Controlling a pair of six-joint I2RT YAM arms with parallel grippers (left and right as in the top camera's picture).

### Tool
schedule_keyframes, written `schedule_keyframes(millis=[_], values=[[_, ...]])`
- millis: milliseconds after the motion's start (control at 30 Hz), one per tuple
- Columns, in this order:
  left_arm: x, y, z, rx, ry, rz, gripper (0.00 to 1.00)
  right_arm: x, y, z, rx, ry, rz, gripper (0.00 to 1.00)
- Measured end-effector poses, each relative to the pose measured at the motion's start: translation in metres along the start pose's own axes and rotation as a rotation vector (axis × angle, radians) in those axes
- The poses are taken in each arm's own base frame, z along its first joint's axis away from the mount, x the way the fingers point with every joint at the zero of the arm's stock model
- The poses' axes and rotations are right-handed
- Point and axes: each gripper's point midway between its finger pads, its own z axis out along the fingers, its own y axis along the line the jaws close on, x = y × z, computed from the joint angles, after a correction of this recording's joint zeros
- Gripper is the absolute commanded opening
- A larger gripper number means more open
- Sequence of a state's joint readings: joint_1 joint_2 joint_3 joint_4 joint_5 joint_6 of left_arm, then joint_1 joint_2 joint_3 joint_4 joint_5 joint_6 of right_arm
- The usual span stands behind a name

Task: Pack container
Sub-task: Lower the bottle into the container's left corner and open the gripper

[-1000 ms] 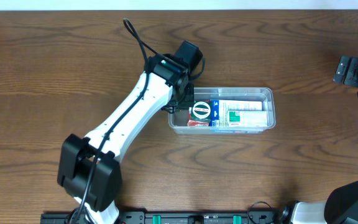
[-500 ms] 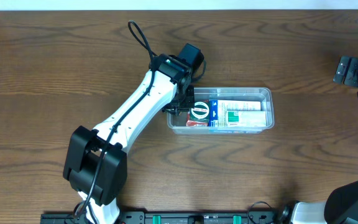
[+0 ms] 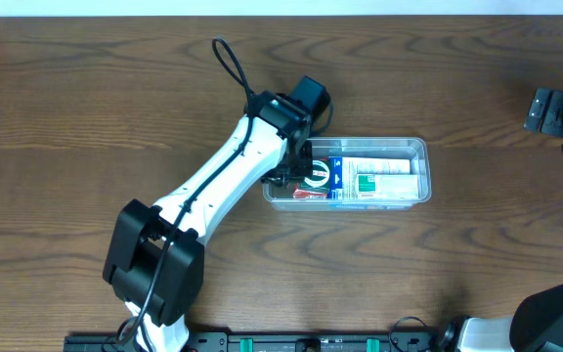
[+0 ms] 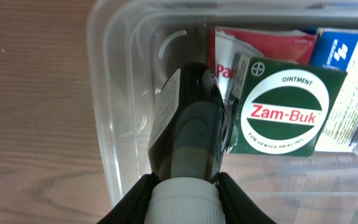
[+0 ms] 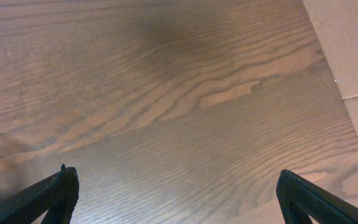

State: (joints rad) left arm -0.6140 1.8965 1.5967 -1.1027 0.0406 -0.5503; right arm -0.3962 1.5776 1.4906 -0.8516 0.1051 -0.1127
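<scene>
Left gripper [image 4: 182,190] has advanced over the container [image 3: 416,147], clamped on the dark bottle [image 4: 188,124] by its white cap [image 4: 182,202]. Advise lowering squarely between container end wall and ointment box [image 4: 284,112] before releasing.

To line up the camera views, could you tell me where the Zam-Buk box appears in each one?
Overhead: Zam-Buk box near picture centre, inside the container.
Left wrist: right of centre, beside the gripped bottle.
Right wrist: not in it.
Shared landmark: the container's clear wall.
</scene>
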Motion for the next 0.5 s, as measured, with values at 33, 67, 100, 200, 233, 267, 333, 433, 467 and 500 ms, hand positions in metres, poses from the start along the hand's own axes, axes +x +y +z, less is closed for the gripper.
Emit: schedule_keyframes(millis=[33, 67, 100, 200, 233, 267, 333, 433, 467, 500], values=[[0.0016, -0.0007, 0.0, -0.002, 0.003, 0.004, 0.3, 0.0, 0.0, 0.0, 0.0, 0.0, 0.0, 0.99], [0.0025, -0.001, 0.0, -0.004, 0.005, 0.007, 0.3, 0.0, 0.0001, 0.0, 0.0, 0.0, 0.0, 0.99], [0.0041, -0.0011, 0.0, -0.006, 0.009, 0.009, 0.3, 0.0, 0.0001, 0.0, 0.0, 0.0, 0.0, 0.99], [0.0061, -0.0004, 0.0009, -0.011, 0.015, 0.011, 0.3, 0.0, 0.0001, 0.0, 0.0, 0.0, 0.0, 0.99], [0.0064, -0.0002, 0.0013, -0.011, 0.016, 0.011, 0.3, 0.0, 0.0001, 0.0, 0.0, 0.0, 0.0, 0.99], [0.0069, 0.0001, 0.0023, -0.012, 0.018, 0.011, 0.3, 0.0, 0.0001, 0.0, 0.0, 0.0, 0.0, 0.99], [0.0078, 0.0005, 0.0045, -0.014, 0.02, 0.011, 0.31, 0.0, 0.0, 0.0, 0.0, 0.0, 0.0, 0.99], [0.0076, 0.0005, 0.0072, -0.012, 0.018, 0.011, 0.37, 0.0, 0.0001, 0.0, 0.0, 0.0, 0.0, 0.99], [0.0076, 0.0005, 0.0077, -0.012, 0.018, 0.011, 0.4, 0.0, 0.0001, 0.0, 0.0, 0.0, 0.0, 0.99], [0.0076, 0.0004, 0.0079, -0.012, 0.018, 0.01, 0.41, 0.0, 0.0, 0.0, 0.0, 0.0, 0.0, 0.99]])
